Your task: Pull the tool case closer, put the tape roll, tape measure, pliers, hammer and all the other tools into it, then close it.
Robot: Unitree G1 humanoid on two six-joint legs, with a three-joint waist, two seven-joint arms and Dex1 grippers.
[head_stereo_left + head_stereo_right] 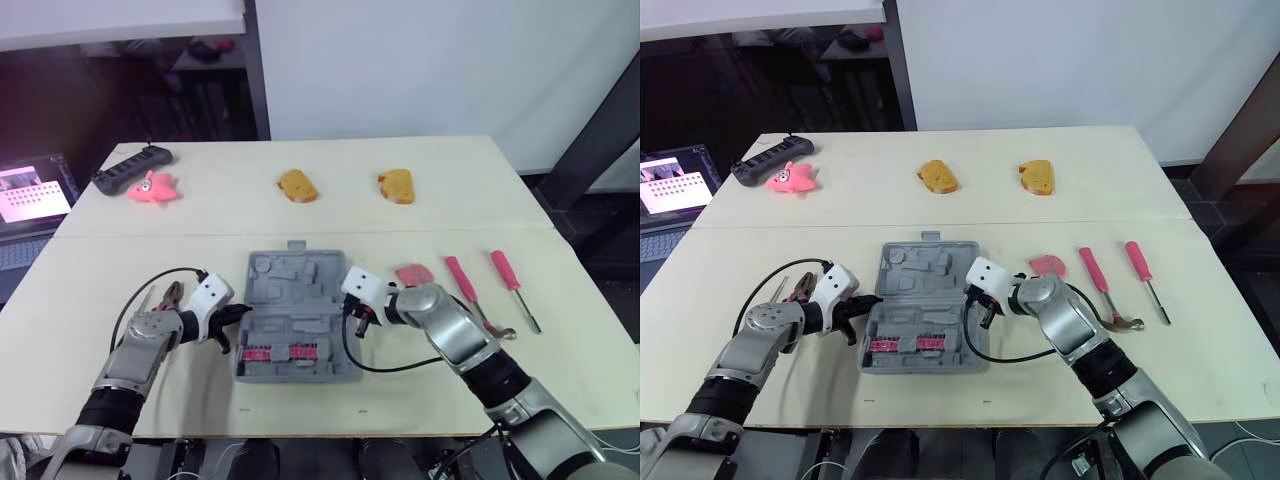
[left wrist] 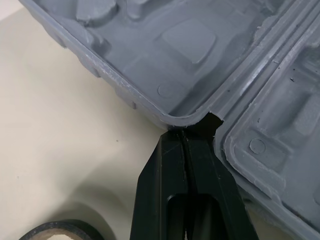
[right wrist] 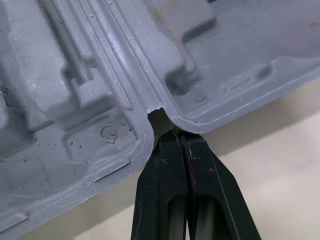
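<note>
Left gripper (image 2: pixel 184 136): fingers together, at hinge notch.
Right gripper (image 3: pixel 180 134): same, opposite notch.
Tool case (image 1: pixel 300 286): stiff, likely light; drag by notches.

I can read no text, brand or number anywhere from here. The laptop screen (image 1: pixel 30 192) at the far left shows pale blocks and rows too small for me to make out. The grey tool case (image 1: pixel 295 315) carries no label I can read; a round stamp (image 3: pixel 108 133) moulded into its plastic holds a mark I cannot decipher. Two tiny dark marks (image 1: pixel 243 410) near the front edge of the surface (image 1: pixel 420 400) are too small to tell.
</note>
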